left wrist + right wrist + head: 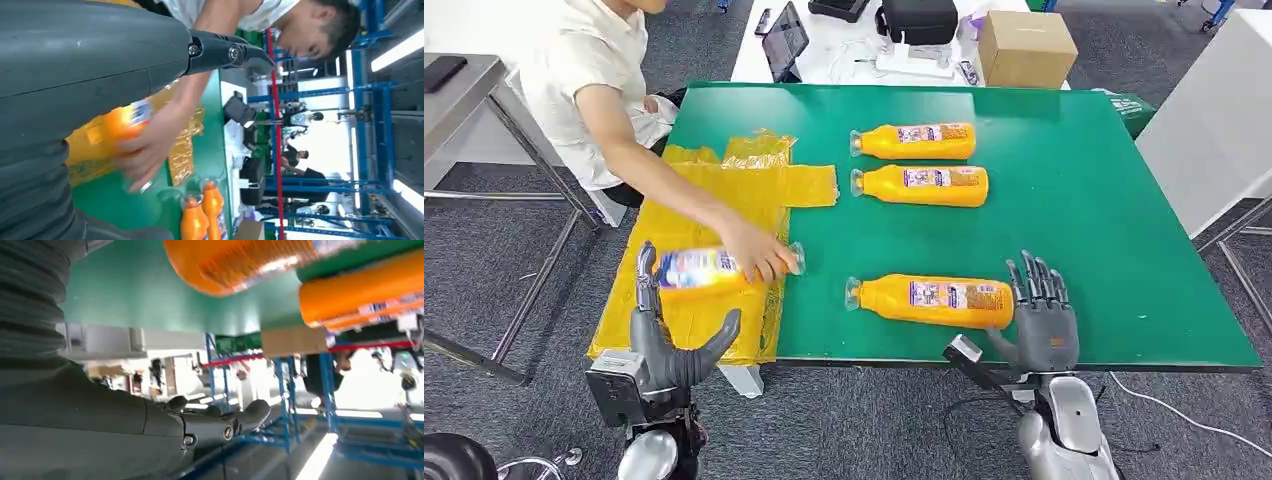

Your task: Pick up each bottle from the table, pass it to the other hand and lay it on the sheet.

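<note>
Head view: one bottle [699, 272] is laid on the yellow sheet [754, 185] at the table's [1074, 200] left edge, gripped by a person's hand [759, 255]. Three bottles [929, 300] remain on the green surface. Left hand [669, 340] is spread, empty; right hand [1042, 315] is spread, empty, beside the nearest bottle. Left wrist view: the same handover zone is shown. Right wrist view: nothing is held.

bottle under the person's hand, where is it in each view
Head view: bottle lies on the yellow sheet, left of centre, person's hand on its neck end.
Left wrist view: left of centre, blurred, behind that hand.
Right wrist view: not in it.
Shared landmark: green table.
</note>
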{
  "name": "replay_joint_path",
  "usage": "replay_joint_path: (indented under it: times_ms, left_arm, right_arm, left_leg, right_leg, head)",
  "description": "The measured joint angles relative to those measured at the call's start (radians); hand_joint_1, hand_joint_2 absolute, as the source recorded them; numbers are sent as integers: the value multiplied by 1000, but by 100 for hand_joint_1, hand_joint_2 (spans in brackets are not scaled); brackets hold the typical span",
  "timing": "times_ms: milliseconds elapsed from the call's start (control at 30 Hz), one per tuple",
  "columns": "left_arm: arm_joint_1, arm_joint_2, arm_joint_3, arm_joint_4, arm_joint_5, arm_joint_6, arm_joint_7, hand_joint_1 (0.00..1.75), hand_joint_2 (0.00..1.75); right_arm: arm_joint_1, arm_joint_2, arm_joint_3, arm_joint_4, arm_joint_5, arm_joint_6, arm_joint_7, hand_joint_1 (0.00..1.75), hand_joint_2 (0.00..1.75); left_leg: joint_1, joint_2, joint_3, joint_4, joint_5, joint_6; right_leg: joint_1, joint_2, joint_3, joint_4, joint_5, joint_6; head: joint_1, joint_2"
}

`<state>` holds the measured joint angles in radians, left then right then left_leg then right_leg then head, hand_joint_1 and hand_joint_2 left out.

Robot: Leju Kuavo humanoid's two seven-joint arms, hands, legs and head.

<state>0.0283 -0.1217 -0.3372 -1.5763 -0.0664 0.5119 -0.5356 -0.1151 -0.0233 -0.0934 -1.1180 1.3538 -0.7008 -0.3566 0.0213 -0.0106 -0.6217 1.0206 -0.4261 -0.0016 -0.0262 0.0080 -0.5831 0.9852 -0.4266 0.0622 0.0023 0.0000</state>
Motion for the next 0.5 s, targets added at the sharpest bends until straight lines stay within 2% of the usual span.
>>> replay_joint_path:
  times_ms: [200, 500]
  left_arm:
    - [5, 0, -2, -9, -3, -10, 12, 0, 175]
    - [6, 0, -2, -10, -3, -9, 14, 0, 175]
  right_arm:
    - [-25, -19, 56, 91, -10, 0, 31, 0, 175]
    - [-37, -28, 74, 132, -10, 0, 34, 0, 175]
  left_leg:
    - [0, 0, 0, 0, 0, 0]
    - [0, 0, 0, 0, 0, 0]
  right_leg:
    - [0, 0, 0, 0, 0, 0]
    - [0, 0, 0, 0, 0, 0]
  head:
    - [0, 0]
    - [0, 0]
